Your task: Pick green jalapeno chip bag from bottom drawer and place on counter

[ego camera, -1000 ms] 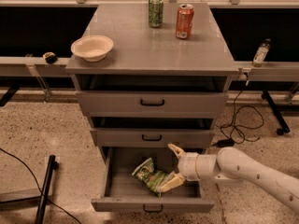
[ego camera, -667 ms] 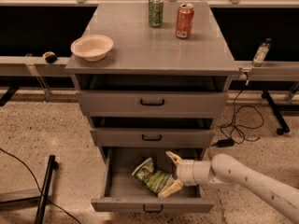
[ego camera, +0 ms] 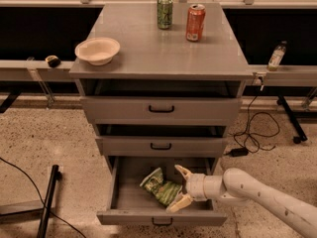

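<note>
Green jalapeno chip bag [ego camera: 159,186]: crinkled foil, soft, lying tilted in open bottom drawer [ego camera: 161,217], near centre. Tool [ego camera: 174,188] inside drawer, pale fingers spread wide, straddling bag's right end; nothing gripped yet. Step judged: grasp approach. Next: close gently on foil, lift clear of low front panel, raise to smooth grey tabletop [ego camera: 148,48].

Your counter [ego camera: 148,53] holds a bowl [ego camera: 97,50], a green can [ego camera: 165,12] and a red can [ego camera: 195,22]. Your gripper [ego camera: 179,187], spread wide, is in the bottom drawer [ego camera: 130,196].
</note>
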`<state>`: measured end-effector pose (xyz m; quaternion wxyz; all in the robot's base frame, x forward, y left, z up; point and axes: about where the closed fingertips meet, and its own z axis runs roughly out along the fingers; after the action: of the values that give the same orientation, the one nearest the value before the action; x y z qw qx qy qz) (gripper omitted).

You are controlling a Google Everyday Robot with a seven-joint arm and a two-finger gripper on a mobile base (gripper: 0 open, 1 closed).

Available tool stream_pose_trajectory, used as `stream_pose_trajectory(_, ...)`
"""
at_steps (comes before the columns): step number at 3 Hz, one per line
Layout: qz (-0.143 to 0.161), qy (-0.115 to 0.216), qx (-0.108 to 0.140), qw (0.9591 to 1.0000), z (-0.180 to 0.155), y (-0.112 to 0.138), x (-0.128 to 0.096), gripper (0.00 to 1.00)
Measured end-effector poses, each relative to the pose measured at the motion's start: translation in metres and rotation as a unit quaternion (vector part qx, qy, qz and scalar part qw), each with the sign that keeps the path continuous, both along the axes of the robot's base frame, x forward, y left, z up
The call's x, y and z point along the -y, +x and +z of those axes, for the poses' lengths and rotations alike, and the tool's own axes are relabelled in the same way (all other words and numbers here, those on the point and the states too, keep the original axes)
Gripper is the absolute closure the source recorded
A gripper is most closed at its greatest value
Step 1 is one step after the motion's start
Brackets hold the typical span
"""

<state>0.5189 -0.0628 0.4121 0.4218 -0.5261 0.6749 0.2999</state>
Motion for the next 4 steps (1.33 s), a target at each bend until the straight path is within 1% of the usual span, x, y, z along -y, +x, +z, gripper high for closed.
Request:
stream_pose_trajectory(1, 0.005, 0.01, -0.006, 0.9999, -0.021, 0.013, -0.006, 0.0)
stream_pose_trajectory(2, -0.007, -0.005, -0.003, 1.0, -0.089, 0.04, -0.01, 0.0)
stream_pose_trajectory(3, -0.013, -0.033, -0.001, 0.9994, -0.137, 0.052, -0.012, 0.0)
stream_pose_trajectory(4, -0.022, -0.06, -0.011, 0.9979, -0.172, 0.063, -0.018, 0.15)
